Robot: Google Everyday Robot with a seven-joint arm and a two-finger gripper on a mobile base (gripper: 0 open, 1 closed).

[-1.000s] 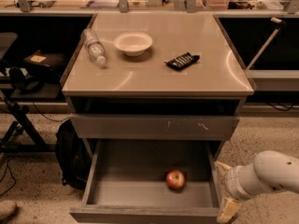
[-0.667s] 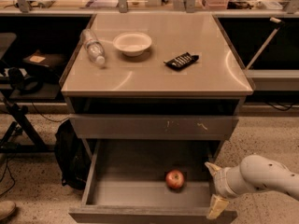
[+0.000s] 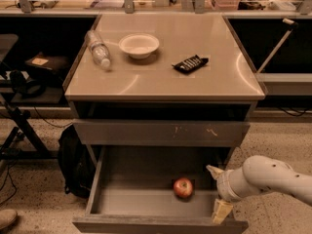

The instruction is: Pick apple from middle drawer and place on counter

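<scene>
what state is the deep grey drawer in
Open: grey metal drawer pulled out, small red apple on its floor; claw at its right corner.

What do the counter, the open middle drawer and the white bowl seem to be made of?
The counter looks like glossy beige laminate or plastic, as it shows soft light reflections. The middle drawer looks like matte grey painted metal with thin walls. The white bowl could be plastic or ceramic. The open gripper hangs at the drawer's right end, apart from the apple.
</scene>
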